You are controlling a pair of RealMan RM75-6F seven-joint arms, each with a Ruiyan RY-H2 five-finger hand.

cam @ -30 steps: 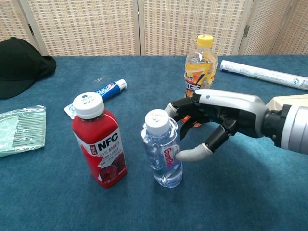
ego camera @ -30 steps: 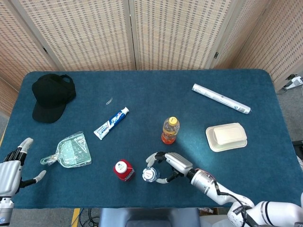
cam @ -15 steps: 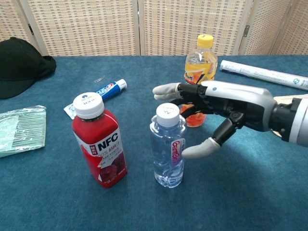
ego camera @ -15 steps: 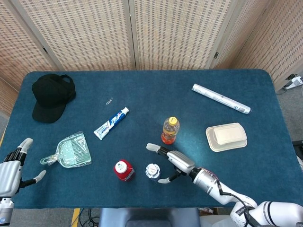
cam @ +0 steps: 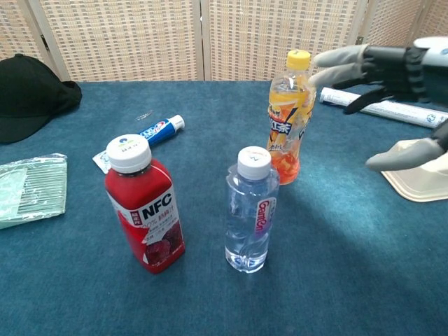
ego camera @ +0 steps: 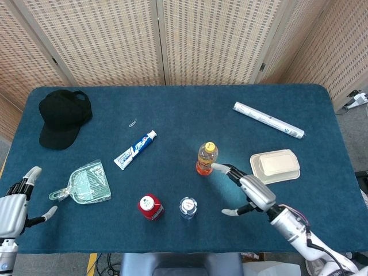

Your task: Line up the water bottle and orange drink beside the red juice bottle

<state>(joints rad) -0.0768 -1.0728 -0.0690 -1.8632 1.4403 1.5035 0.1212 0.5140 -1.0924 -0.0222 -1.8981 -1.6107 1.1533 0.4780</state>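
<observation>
three upright bottles, one juice (cam: pixel 145 210), one water (cam: pixel 248 210), one orange (cam: pixel 287 119); both hands, right (ego camera: pixel 248 193) and left (ego camera: pixel 14 204), fingers spread, holding nothing.

Red juice (cam: pixel 146 210) stands upright near the front edge of the blue bench (ego camera: pixel 172 115), white cap on, "NFC" printed black on a white band across its dark red body. Just beside it on the right, not touching, the water bottle (cam: pixel 250 210) stands upright too: clear, white-capped, a small red-lettered label on its side. The orange drink (cam: pixel 288 119) stands behind the water and a bit to the right, apart from the pair, yellow cap on, orange liquid showing, bright label round its middle.
</observation>
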